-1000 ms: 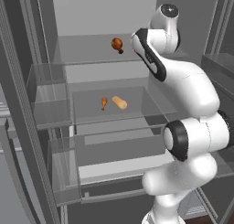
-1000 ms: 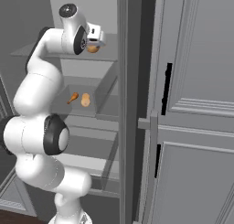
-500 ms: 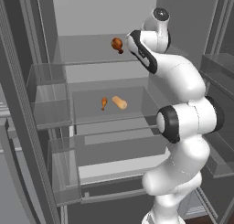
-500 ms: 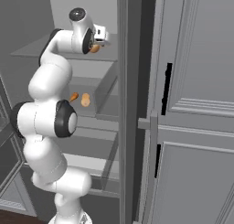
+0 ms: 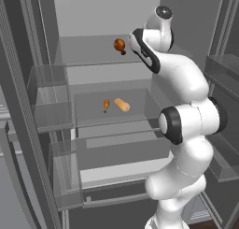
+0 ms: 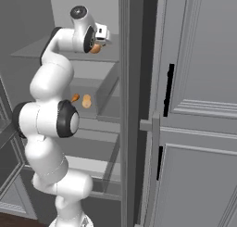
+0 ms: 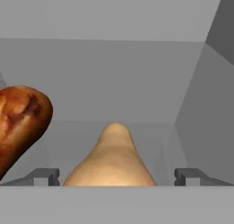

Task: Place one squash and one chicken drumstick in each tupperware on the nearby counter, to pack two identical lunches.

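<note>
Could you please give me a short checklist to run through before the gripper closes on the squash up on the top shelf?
1. Gripper open: ok, jaws stand wide.
2. Squash centred between the fingertips: ok.
3. Large chicken drumstick outside the jaws: ok, it lies off to one side.
4. Squash far enough in for a grip: cannot tell.
5. Second squash and small drumstick undisturbed on the lower shelf: ok.
</note>
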